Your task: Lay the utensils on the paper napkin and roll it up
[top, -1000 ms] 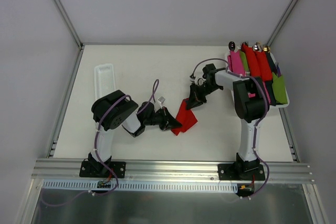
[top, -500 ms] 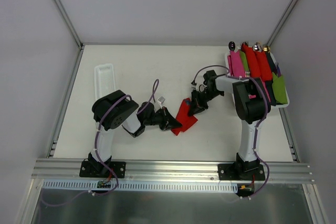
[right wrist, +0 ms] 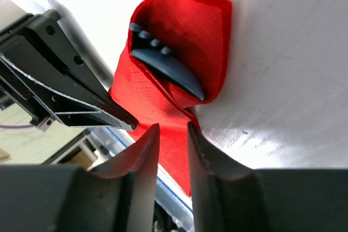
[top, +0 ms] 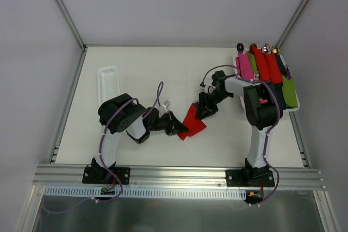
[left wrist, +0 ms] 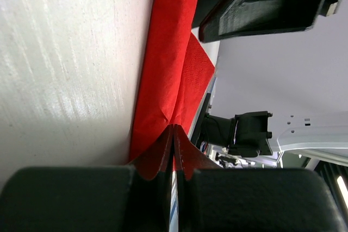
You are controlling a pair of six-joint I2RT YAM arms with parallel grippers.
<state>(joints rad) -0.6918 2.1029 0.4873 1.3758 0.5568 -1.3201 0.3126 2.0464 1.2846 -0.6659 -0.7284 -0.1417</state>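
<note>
My left fingers (left wrist: 109,199) are pressed together on an edge of the paper napkin (left wrist: 168,52), pinching it right at their tips. My right fingers (right wrist: 138,158) stand a little apart with a strip of the red paper in the gap between them, and as far as I can see they are not squeezing it. Just beyond the right fingertips the napkin curls over a dark utensil (right wrist: 168,71), which lies inside the fold on the table (right wrist: 283,80). The left fingers face in from the opposite side. I judge the paper to be very light, limp, easy to tear and liable to spring open. I'd take it by a doubled edge near the fold with a gentle pinch. The utensil looks like smooth plastic and could slide out of an open end.
</note>
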